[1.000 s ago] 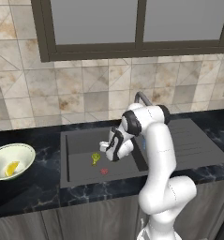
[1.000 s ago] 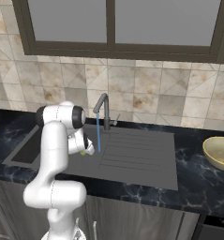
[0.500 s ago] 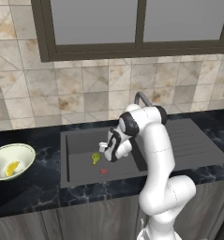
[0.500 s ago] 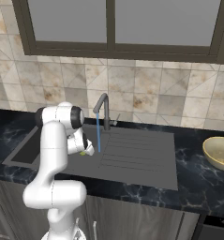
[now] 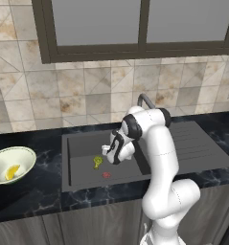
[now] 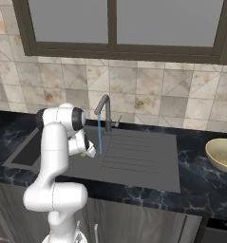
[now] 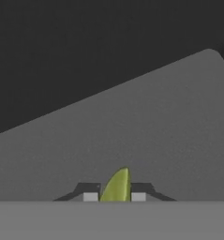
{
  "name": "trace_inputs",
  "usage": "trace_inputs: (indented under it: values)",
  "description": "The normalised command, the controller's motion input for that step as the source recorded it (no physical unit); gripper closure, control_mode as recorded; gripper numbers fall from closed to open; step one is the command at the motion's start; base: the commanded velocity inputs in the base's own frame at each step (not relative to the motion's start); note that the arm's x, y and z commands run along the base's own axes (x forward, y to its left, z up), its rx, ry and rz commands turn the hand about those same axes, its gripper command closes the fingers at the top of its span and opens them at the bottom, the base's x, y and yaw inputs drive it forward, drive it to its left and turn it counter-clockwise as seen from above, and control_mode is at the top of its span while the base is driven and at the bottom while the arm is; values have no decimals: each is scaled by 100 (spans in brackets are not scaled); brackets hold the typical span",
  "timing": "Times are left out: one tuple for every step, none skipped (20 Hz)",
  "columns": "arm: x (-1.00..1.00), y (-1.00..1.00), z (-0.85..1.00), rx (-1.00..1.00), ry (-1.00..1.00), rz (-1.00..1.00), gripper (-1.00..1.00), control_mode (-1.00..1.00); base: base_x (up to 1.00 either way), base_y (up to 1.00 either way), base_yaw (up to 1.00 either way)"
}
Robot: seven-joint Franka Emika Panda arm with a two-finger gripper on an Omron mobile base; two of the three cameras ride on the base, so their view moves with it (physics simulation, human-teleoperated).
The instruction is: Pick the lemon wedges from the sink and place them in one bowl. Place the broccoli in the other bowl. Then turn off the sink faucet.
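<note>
The hand view shows what the two base views do not show clearly: a smooth yellow-green lemon wedge [image 7: 116, 186] stands between the two dark fingertips [image 7: 90, 196] of the gripper [image 7: 114, 197], and they are closed on it from both sides. The wedge is a narrow curved sliver with a pointed tip. In this view its long axis runs away from the fingers, and the tip points up and a little to the right, over the plain grey floor of the sink [image 7: 146, 126].

The left base view shows the wider place. The gripper [image 5: 108, 153] is low inside the sink [image 5: 82, 143], and just beside it on the floor lies a small yellow-green piece [image 5: 97, 161] with a red spot [image 5: 106, 175] near it. This piece is not the held wedge but the broccoli. On the counter to the left stands a wide cream-white bowl [image 5: 21, 154] with a pale green inside, and one yellow wedge [image 5: 12, 172] lies in it.

The right base view shows the faucet [image 6: 103, 107] with a thin blue stream of water [image 6: 99, 135] falling beside the ribbed drainboard [image 6: 134, 156]. A second bowl [image 6: 221, 154] stands on the counter far to the right, well apart from the sink.
</note>
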Motion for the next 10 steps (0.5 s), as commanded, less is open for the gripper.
trace_inputs:
  values:
    - [0, 0, 0, 0, 0, 0, 100, -100, 0, 0, 0]
    - [0, 0, 0, 0, 0, 0, 100, -100, 0, 0, 0]
    - [0, 0, 0, 0, 0, 0, 100, -100, 0, 0, 0]
    - [0, 0, 0, 0, 0, 0, 100, -100, 0, 0, 0]
    - [0, 0, 0, 0, 0, 0, 100, -100, 0, 0, 0]
    - [0, 0, 0, 0, 0, 0, 100, -100, 0, 0, 0]
    - [0, 0, 0, 0, 0, 0, 100, -100, 0, 0, 0]
    - [0, 0, 6, 0, 0, 0, 100, -100, 0, 0, 0]
    - [0, 0, 11, 0, 0, 0, 100, -100, 0, 0, 0]
    - [0, 0, 19, 0, 0, 0, 100, -100, 0, 0, 0]
